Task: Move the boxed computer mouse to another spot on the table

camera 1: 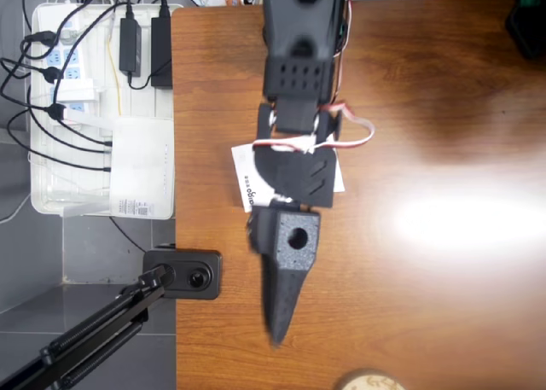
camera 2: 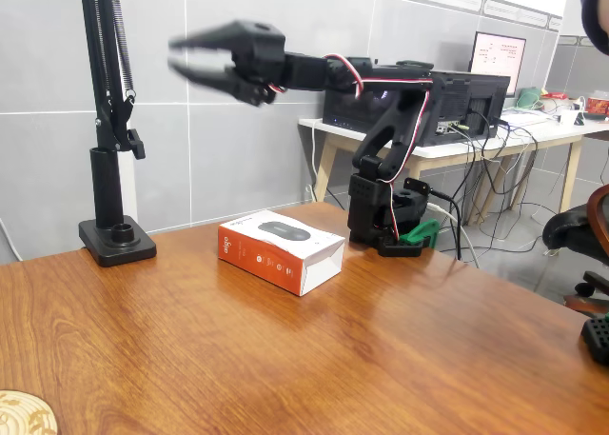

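Note:
The boxed computer mouse (camera 2: pixel 282 248) lies flat on the table (camera 2: pixel 381 359), white on top with a dark mouse pictured and an orange-red side. In the overhead view the box (camera 1: pixel 246 178) is mostly covered by my black arm. My gripper (camera 2: pixel 178 56) hangs high above the table, well left of and above the box, its two fingers apart with nothing between them. From overhead the gripper (camera 1: pixel 275 326) points toward the bottom edge, past the box.
A black stand with a clamp base (camera 2: pixel 116 240) sits at the table's edge (camera 1: pixel 189 273). A white tray of power strips and cables (camera 1: pixel 77 108) lies off the table's left side. A round wooden disc (camera 2: pixel 24 414) is at the near corner. My arm's base (camera 2: pixel 385 216) stands behind the box.

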You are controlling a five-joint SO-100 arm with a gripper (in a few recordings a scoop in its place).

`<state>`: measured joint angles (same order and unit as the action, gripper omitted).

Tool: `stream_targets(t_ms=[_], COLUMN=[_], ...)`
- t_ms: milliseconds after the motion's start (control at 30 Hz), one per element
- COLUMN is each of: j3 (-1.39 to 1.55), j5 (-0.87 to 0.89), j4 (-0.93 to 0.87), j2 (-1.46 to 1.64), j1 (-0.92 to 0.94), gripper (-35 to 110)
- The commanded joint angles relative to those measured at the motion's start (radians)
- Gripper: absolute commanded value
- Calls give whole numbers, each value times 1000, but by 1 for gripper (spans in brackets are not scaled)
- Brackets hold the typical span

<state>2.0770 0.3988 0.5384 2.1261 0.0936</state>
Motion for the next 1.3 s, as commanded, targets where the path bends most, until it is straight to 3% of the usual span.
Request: stream_targets(t_ms=[0, 200, 333, 433, 533, 967, 1267], j3=[-46, -97, 44, 313, 459, 721, 724], j5=[-35, -241, -255, -278, -284, -307, -282], j4=[611, 1227, 1230, 1230, 1230, 1230, 1230], j2=[-57, -190, 21, 310, 495, 925, 982], j1=[49, 141, 91, -37, -15, 41, 34], gripper=[0, 0, 0, 0, 0, 0, 0])
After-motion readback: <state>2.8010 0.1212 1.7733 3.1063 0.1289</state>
